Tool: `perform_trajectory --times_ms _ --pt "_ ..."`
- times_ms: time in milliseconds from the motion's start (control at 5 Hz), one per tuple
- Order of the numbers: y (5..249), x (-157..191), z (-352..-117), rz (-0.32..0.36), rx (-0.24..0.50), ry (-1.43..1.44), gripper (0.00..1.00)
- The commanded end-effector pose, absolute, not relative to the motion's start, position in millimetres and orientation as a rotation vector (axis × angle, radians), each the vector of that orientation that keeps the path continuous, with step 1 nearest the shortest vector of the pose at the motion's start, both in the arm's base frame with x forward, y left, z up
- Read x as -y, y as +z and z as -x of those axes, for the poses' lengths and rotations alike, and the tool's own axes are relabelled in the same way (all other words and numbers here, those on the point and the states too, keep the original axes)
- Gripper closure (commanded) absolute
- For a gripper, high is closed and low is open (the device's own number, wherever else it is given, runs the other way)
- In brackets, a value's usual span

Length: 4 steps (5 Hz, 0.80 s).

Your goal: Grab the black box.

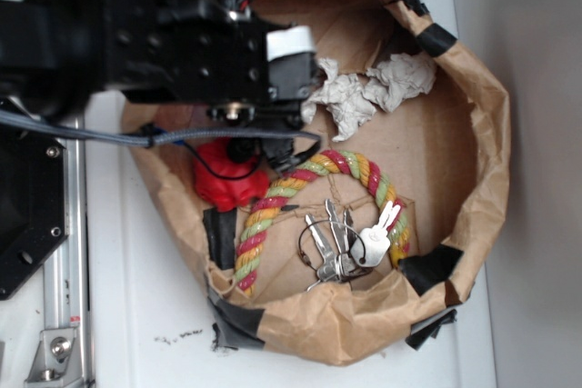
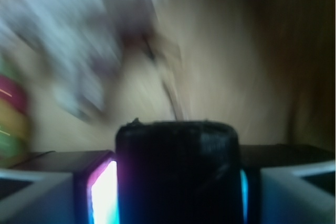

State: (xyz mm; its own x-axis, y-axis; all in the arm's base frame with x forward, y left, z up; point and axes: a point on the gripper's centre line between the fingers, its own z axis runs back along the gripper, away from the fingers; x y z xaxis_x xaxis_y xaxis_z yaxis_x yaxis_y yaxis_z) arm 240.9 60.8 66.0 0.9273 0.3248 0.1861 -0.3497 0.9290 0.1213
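We see black box (image 2: 177,171) pinched in gripper (image 2: 177,182), filling wrist cam at 6 o'clock, bg blurred, ext view: arm (image 1: 182,34) at 10 o'clock over paper bin (image 1: 473,115), rope ring (image 1: 309,188) w/ keys (image 1: 350,238) at 6, red paper (image 1: 227,179) at 8

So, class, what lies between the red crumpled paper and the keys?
The striped rope ring crosses between the red crumpled paper and the keys; the exterior view shows it.

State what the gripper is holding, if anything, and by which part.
The gripper holds the black box, clamped by its two opposite sides between the fingers; its top edge shows above them in the wrist view.
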Motion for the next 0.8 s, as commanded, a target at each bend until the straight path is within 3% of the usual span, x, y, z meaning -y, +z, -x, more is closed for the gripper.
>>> perform_trajectory --times_ms 0,200,600 --pt "156.2 -23.3 -288.4 -0.051 0.325 -0.083 1.00" --pt "161.3 12.2 -291.2 -0.099 0.257 -0.197 1.00" --pt "152.5 26.8 -280.4 -0.022 0.160 -0.194 1.00"
